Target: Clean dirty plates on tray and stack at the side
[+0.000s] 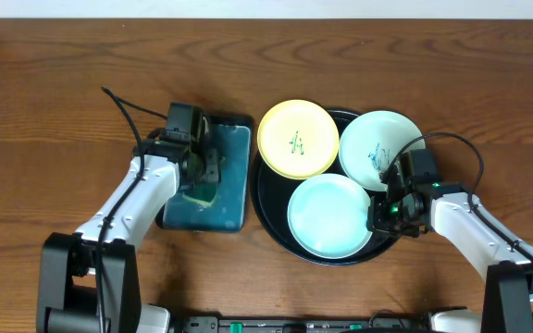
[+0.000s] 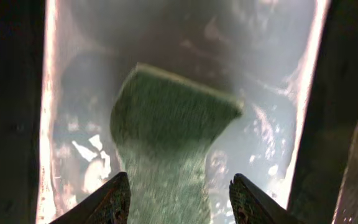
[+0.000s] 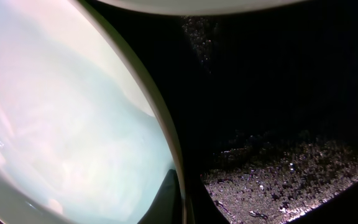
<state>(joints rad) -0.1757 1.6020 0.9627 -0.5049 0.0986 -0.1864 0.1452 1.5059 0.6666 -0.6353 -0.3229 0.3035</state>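
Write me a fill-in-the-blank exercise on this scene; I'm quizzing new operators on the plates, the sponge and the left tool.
1. The black tray holds ___ plates.
2. The yellow plate has a ___ scribble in its centre.
3. The sponge lies in the ___ tray.
4. Above the sponge, the left tool has its jaws ___.

Missing words: three; green; teal; open.
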